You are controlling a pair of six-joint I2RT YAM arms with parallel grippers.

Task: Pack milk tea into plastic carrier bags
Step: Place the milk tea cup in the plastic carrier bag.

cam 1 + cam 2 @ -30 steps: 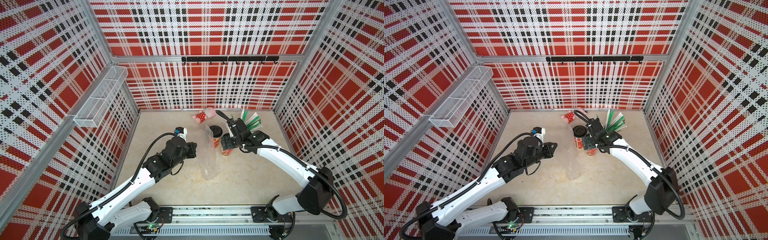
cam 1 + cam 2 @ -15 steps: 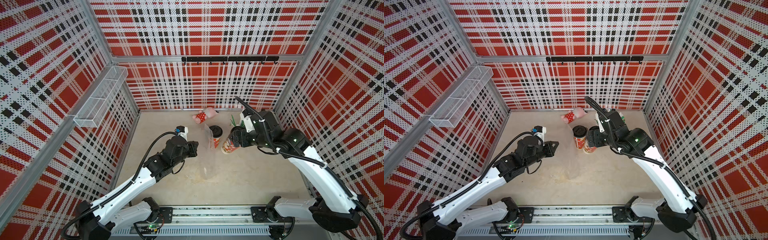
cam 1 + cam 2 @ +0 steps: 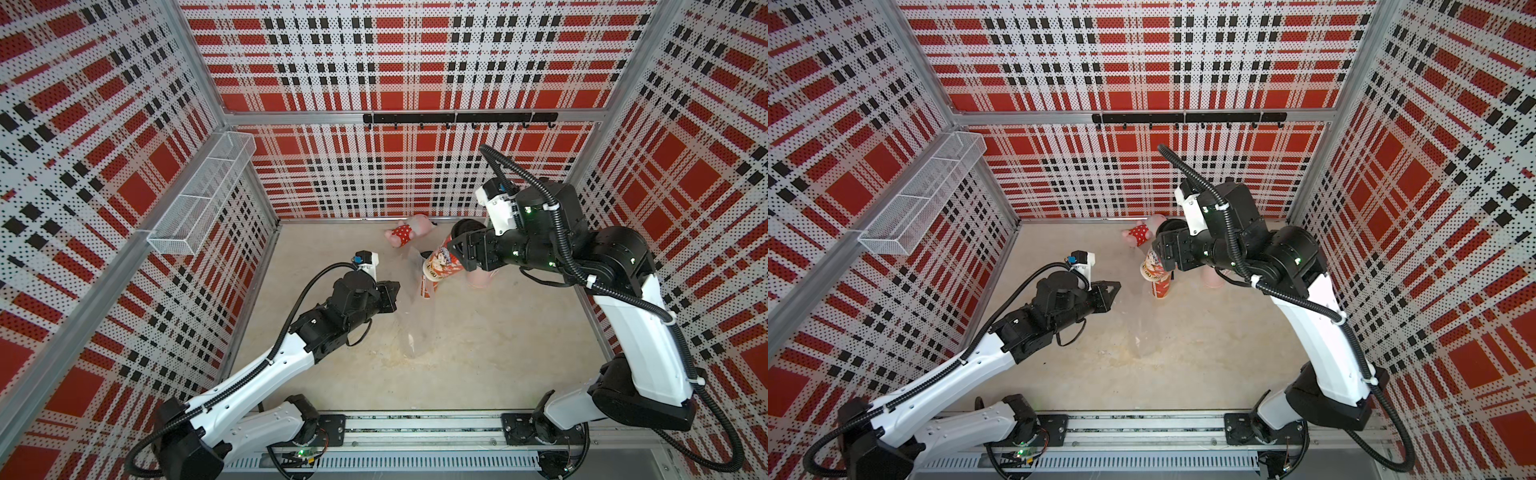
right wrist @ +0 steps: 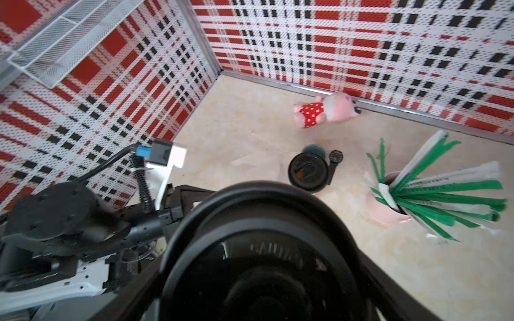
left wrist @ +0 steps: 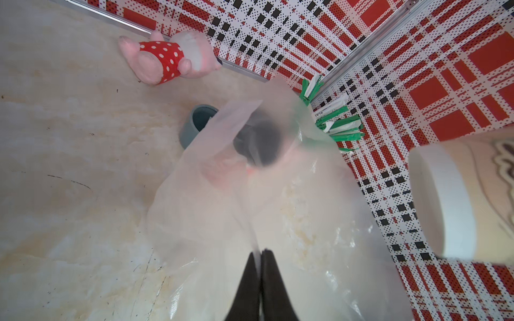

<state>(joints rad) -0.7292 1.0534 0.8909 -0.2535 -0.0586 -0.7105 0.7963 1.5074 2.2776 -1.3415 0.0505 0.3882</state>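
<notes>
Low in the centre of both top views, the left gripper (image 3: pixel 392 291) is clenched on an edge of the bag (image 3: pixel 415 320), a thin, clear, crinkled film raised from the table (image 3: pixel 478 353). In the left wrist view the film is drawn across the standing cup (image 5: pixel 258 144), whose black lid and red wall are blurred by it; whether that cup is inside cannot be told. Just above it in a top view, the tilted cup (image 3: pixel 440 266) is grasped by the right gripper (image 3: pixel 455 253), base towards the bag; a cartoon figure is printed on its wall. Embossed lettering on its lid is blurred but can be read in part. Farther back, a grey-blue cup (image 5: pixel 194 125), a watch (image 4: pixel 335 159) and a pink cup of straws (image 4: pixel 383 211) are set; "PLA" is read on one wrapper. A pink plush toy (image 3: pixel 405 235) lies by the back wall.
</notes>
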